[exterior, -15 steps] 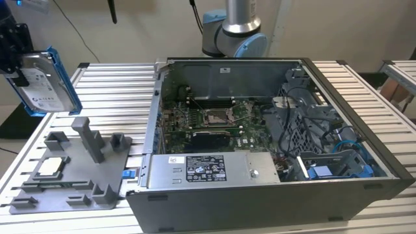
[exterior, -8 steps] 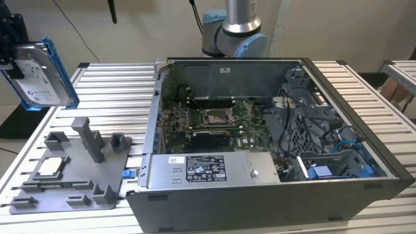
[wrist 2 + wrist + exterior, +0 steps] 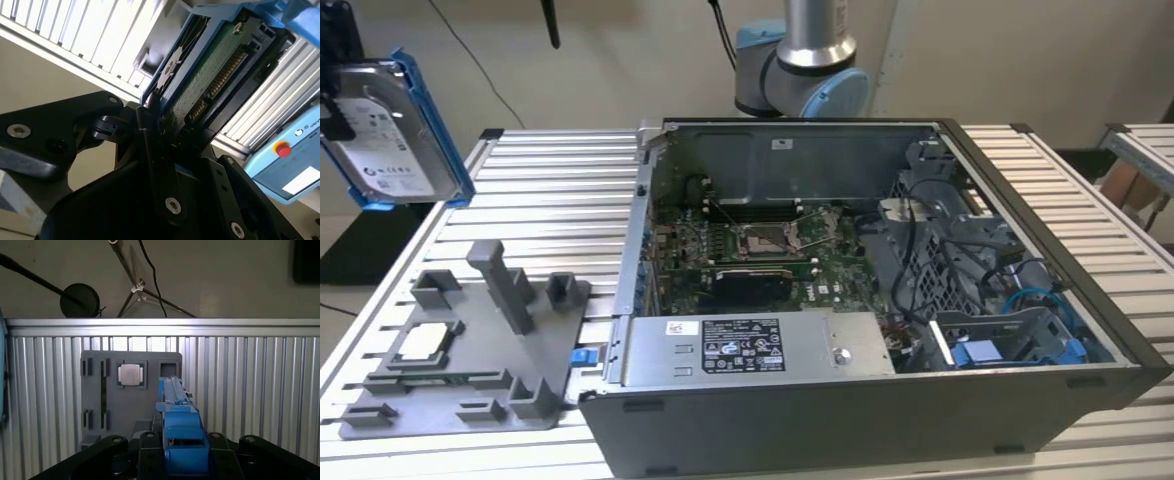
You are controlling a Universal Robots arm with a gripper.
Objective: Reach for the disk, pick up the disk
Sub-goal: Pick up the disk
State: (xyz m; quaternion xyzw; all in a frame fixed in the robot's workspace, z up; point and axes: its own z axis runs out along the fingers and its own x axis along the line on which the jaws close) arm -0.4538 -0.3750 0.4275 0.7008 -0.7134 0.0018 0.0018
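Pincer (image 3: 167, 132) clamped on the disk (image 3: 212, 75), black fingers (image 3: 156, 167) pressing both faces at one short end, so the disk sticks straight out from between the fingertips; in the second wrist view its green circuit-board side and a row of connector pins face the camera, with the blue frame running along its edges. In the first wrist view the disk (image 3: 176, 390) is edge-on, the blue frame centred between the two finger bases of the pincer (image 3: 182, 452). In the exterior view the pincer (image 3: 334, 108) is a dark shape at the far edge on the exterior view's left, holding the disk (image 3: 390, 135) in the air with the white label side showing, tilted, clear of the ribbed metal table (image 3: 540, 190) and touching nothing but the fingers. Beyond the disk's free end, well apart from it, a grey fixture plate (image 3: 131, 405) lies on the table with a small square silver chip (image 3: 131, 374) seated in a pocket; in the exterior view the same plate (image 3: 467, 385) and chip (image 3: 427, 342) sit lower than the pincer. Open computer case (image 3: 854, 300) is well off from the pincer, toward the exterior view's right, arm base (image 3: 801, 75) behind it. A blue pendant with a red button (image 3: 283, 149) lies past the table edge, off to one side of the held disk
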